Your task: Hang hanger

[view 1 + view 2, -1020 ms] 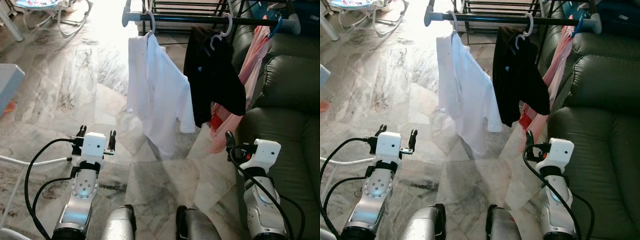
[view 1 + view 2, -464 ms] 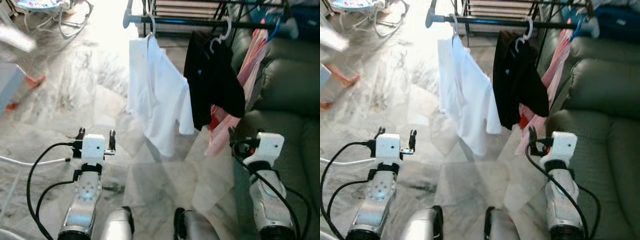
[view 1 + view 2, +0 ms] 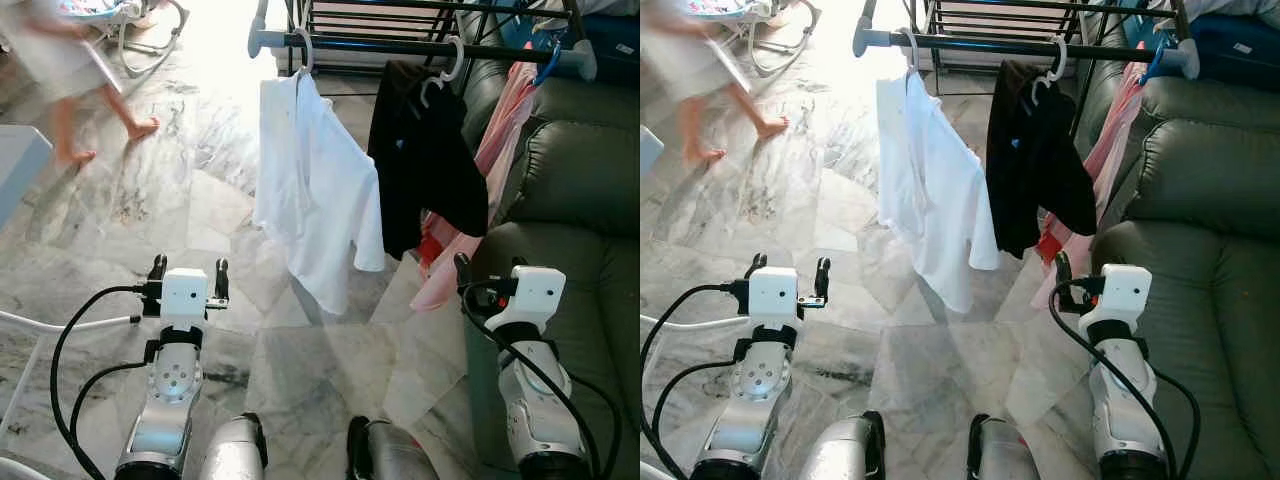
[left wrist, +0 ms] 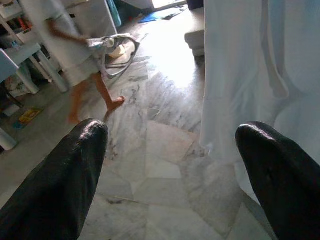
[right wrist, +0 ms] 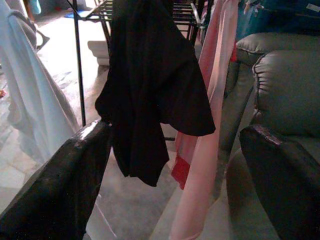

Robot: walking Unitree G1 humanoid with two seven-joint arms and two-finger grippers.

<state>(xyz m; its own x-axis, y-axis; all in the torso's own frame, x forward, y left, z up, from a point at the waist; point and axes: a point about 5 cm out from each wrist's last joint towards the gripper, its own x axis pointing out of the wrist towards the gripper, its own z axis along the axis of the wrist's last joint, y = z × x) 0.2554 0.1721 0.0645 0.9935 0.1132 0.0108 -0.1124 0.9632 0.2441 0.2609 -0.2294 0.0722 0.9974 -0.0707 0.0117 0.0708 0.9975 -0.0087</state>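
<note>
A dark clothes rail runs across the top of the eye views. On it hang a white shirt on a white hanger, a black garment on a second white hanger, and a pink garment on a blue hanger. My left gripper is open and holds nothing, low and left of the white shirt. My right gripper is open and holds nothing, just right of the pink garment's hem, facing the black garment.
A dark green sofa fills the right side, close beside my right arm. A person walks barefoot at the upper left, near a baby bouncer. A grey box and a white tube stand at the left. Marble floor lies ahead.
A person has walked into the upper left. The view has shifted slightly. Both arms stay low with their grippers open.
</note>
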